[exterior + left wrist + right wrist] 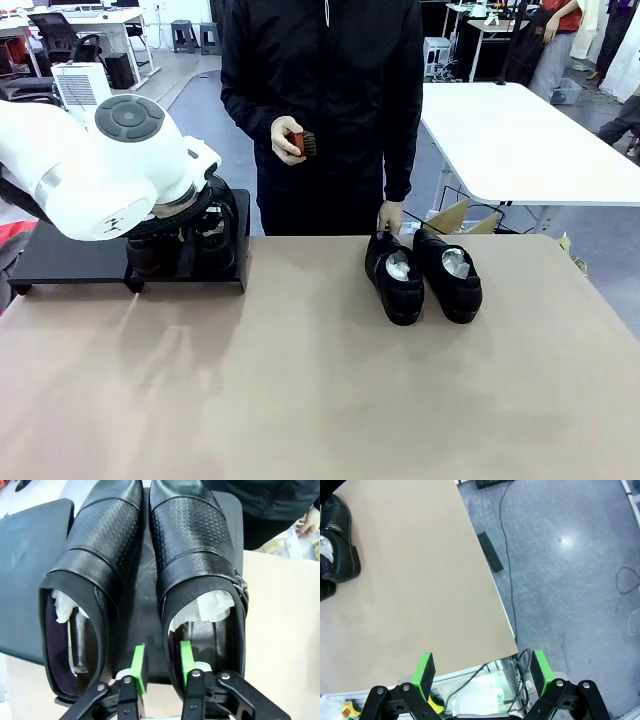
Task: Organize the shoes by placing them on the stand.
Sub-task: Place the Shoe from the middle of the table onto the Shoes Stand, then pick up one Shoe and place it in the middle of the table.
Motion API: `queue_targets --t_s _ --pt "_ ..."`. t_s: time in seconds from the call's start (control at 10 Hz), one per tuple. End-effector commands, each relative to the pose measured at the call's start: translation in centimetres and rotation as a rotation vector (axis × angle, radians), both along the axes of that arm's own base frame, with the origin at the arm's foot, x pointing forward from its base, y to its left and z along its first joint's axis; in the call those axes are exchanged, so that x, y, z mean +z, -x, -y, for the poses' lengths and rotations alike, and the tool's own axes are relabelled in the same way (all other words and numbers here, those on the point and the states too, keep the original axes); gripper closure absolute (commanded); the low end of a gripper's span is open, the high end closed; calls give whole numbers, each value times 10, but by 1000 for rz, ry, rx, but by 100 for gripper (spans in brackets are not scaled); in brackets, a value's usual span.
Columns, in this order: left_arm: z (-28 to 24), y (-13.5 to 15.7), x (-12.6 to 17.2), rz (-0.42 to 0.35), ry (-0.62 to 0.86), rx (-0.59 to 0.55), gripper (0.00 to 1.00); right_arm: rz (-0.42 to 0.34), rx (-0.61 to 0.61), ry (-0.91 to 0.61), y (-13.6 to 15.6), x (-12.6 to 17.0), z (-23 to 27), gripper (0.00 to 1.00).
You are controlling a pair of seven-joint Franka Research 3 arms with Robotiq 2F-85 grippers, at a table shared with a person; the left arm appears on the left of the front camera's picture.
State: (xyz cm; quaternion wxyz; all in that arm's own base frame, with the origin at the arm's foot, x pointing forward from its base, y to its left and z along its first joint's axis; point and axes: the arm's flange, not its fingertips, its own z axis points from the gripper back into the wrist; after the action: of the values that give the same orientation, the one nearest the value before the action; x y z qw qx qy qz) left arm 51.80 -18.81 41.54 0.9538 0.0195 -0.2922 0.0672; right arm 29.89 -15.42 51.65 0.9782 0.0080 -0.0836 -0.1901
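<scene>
The robot's white left arm (100, 170) looms nearest, at the left, bent over the right end of the low black stand (70, 258), which sits at the far left of the tan counter (300, 390). Two glossy black shoes stuffed with white paper stand there side by side: the left-hand shoe (95, 565) and the buckled shoe (195, 555) by the stand's right edge. The left gripper (162, 666) holds its jaws narrowly parted astride the buckled shoe's inner heel wall, one green pad (138, 666) between the shoes, the other inside; whether they touch the leather cannot be told. At centre, on the far side, a person (320, 90) in a black jacket holds a brown brush (303, 143) in one hand (285, 140) and keeps the other hand (391, 215) at the toe of the third shoe (397, 275), which lies beside the fourth shoe (450, 272) on the counter, well apart from the stand. At the right, the right gripper (483, 672) hangs with jaws wide and empty above the counter's edge and the grey floor (570, 555).
</scene>
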Motion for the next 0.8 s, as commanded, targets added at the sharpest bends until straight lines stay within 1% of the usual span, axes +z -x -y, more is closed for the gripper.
queue_targets --t_s 0.0,0.1,0.3,0.5,0.6,0.7 --pt "1 -5 1 32 -21 25 5 10 12 1 -1 0 -1 0" --pt "3 -2 7 46 -19 15 0 10 12 1 -1 0 -1 0" --pt "10 11 25 45 -21 -17 0 10 12 1 -1 0 -1 0" --pt "17 41 53 32 -30 -61 0 10 12 1 -1 0 -1 0" --pt "13 8 24 43 -10 -25 0 10 12 1 -1 0 -1 0" --pt "13 8 24 43 -10 -25 0 10 12 1 -1 0 -1 0"
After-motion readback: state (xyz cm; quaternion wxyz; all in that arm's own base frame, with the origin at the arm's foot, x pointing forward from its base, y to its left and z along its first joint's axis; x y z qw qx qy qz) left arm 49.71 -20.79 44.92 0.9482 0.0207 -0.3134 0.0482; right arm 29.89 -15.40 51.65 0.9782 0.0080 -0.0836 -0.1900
